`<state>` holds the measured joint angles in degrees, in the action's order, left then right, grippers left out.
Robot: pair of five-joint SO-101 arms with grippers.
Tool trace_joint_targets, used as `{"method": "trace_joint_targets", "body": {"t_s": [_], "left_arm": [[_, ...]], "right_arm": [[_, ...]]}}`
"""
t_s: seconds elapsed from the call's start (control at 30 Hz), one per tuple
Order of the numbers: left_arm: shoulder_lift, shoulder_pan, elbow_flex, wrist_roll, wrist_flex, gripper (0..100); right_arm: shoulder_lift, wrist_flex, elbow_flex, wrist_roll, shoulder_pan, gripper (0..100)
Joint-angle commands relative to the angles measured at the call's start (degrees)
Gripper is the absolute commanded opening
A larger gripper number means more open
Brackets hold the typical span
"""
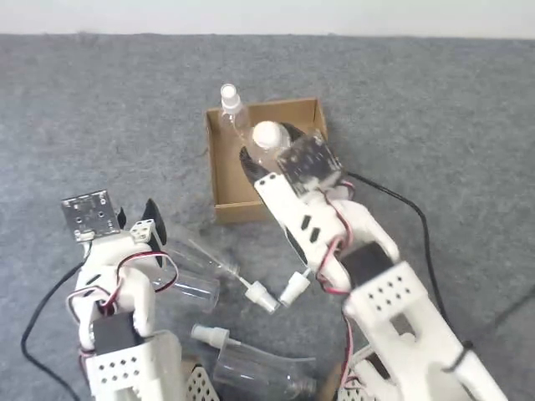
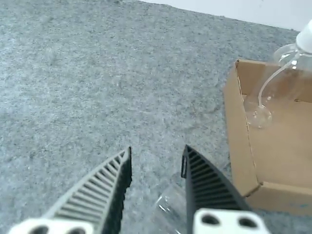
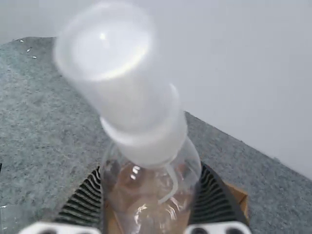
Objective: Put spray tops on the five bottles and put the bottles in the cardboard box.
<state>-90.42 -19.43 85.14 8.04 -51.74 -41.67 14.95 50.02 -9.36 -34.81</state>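
Clear plastic is slippery, and I think this is the main danger now. The right gripper (image 3: 150, 207) is closed tight on a bottle (image 3: 146, 165) with its white top (image 3: 117, 63) already on. It holds the bottle at the round body, and the bottle leans between the fingers instead of standing straight. Directly under the gripper is the cardboard box (image 1: 224, 180).

Just beyond the fingertips a second bottle (image 1: 234, 109) with a top leans at the far corner of the box. If the held bottle is released from too high, or comes down slanted, it may hit this one and push it over the rim. It may also land on the wall of the box. The box looks light and could slide on the grey carpet if the gripper touches it.

The left gripper (image 2: 156, 180) has its fingers apart with nothing between them. An open bottle (image 1: 191, 271) lies just beside it. Two loose spray tops (image 1: 261, 295) lie between the arms, and an open bottle (image 1: 255, 361) and a third loose top lie near the arm bases. These round things could roll away if an arm bumps them.
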Motion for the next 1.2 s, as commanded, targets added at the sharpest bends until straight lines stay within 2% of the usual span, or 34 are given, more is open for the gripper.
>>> {"method": "trace_joint_targets", "body": {"t_s": [0.0, 0.9, 1.17], "left_arm": [[-0.8, -0.4, -0.7, 0.3, 1.8, 16], [-0.8, -0.4, -0.7, 0.3, 1.7, 16], [-0.8, -0.4, -0.2, 0.3, 1.8, 16]], "right_arm": [[4.1, -3.1, -6.4, 0.3, -1.6, 0.7], [39.3, -37.8, -8.8, 0.8, -1.7, 0.7], [49.3, -38.3, -15.4, 0.9, -1.4, 0.7]]}}
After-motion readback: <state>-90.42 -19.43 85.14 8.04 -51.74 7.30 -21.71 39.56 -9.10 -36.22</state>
